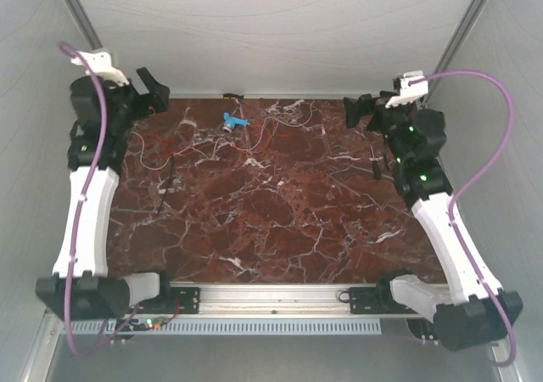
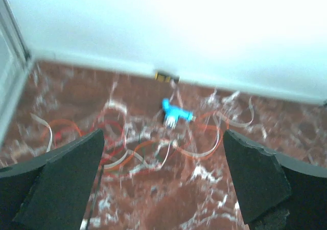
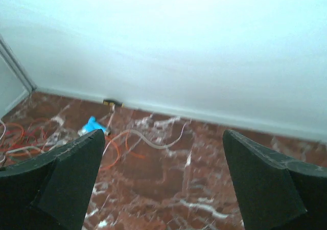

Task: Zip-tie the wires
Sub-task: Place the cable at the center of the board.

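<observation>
My left claw [image 2: 162, 156] is spread wide and holds nothing, raised over the far left corner of the marble table [image 1: 280, 221]. My right claw [image 3: 163, 148] is just as wide and empty at the far right. Ahead of the left fingers, the wires [image 2: 148, 151] lie in loose red, orange and white curls near the back wall. A small blue-and-white piece [image 2: 173, 112] sits among them.
</observation>
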